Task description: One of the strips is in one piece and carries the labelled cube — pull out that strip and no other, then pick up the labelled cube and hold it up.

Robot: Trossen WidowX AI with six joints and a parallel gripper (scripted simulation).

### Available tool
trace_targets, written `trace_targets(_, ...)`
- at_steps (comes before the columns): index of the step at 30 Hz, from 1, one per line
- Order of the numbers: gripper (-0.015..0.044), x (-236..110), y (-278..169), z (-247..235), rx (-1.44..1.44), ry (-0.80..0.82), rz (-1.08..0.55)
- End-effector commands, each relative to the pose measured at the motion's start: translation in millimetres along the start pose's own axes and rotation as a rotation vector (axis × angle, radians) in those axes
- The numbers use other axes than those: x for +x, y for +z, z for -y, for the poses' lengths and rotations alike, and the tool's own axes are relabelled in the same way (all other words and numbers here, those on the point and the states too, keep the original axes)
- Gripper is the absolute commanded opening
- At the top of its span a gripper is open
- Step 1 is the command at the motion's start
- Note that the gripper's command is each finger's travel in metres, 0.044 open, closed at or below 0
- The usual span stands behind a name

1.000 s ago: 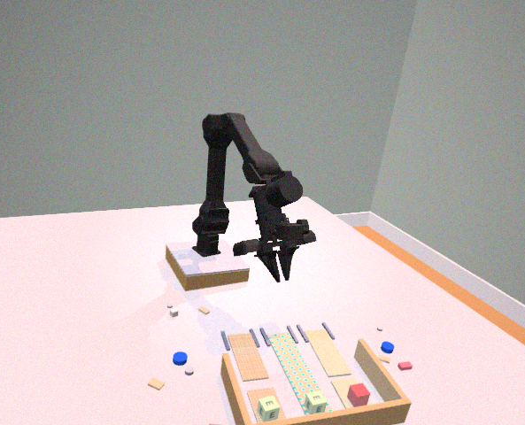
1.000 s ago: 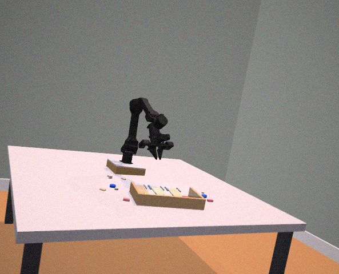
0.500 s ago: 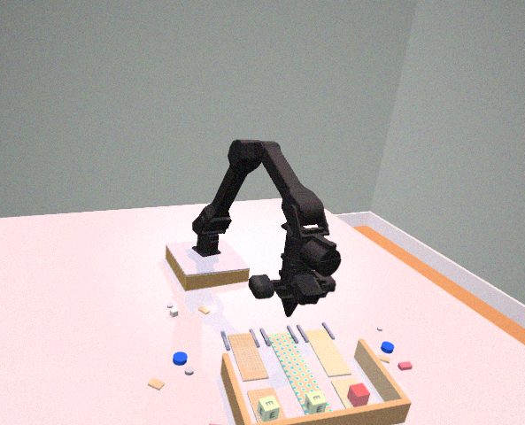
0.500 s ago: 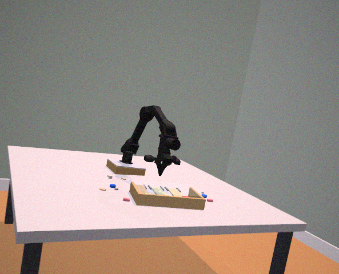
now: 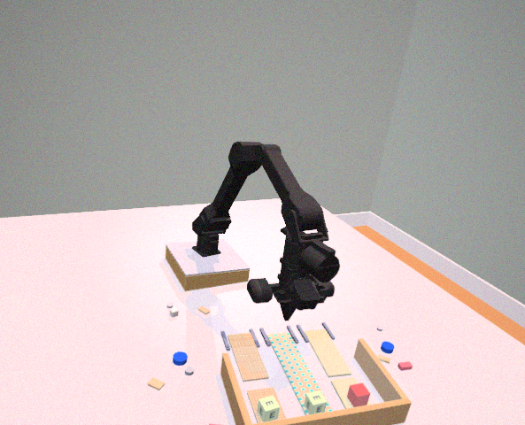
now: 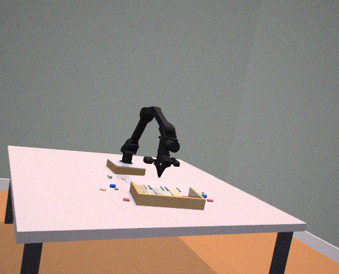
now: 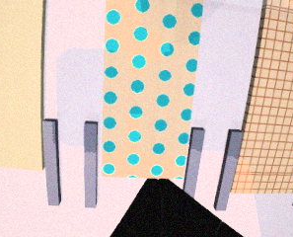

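A peach strip with teal dots [image 5: 297,366] [image 7: 149,73] runs in one piece down the middle of the wooden tray [image 5: 372,366] [image 6: 166,201] and carries a cream cube marked E [image 5: 316,402] at its far end. A grid strip [image 5: 247,357] [image 7: 271,93] lies to one side; a second E cube [image 5: 268,408] sits on a separate piece beyond it. A plain strip [image 5: 327,351] [image 7: 15,59] lies on the other side, with a red cube [image 5: 359,394] on its own piece. My gripper [image 5: 289,317] [image 6: 159,176] [image 7: 156,189] is shut and empty, pointing down just above the dotted strip's near end.
Grey guide rails [image 5: 225,340] [image 7: 91,158] flank the strips' near ends. The arm's base plinth [image 5: 207,274] stands behind. Small clutter lies around: blue discs [image 5: 179,358] [image 5: 387,347], a pink block [image 5: 405,365], a tan tile [image 5: 156,382], a white cube [image 5: 173,312].
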State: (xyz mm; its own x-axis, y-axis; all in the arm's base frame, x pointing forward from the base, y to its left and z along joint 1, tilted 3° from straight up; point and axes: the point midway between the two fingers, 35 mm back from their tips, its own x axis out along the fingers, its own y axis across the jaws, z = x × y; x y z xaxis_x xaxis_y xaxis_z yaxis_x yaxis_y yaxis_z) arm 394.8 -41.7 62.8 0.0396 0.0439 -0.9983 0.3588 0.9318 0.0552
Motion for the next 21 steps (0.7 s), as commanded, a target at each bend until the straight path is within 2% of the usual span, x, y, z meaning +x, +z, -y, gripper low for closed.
trace_targets(1, 0.0, 10, -2, 1, 0.004, -0.007, -0.01)
trace_targets(21, 0.0, 43, -2, 1, 0.004, -0.007, -0.01)
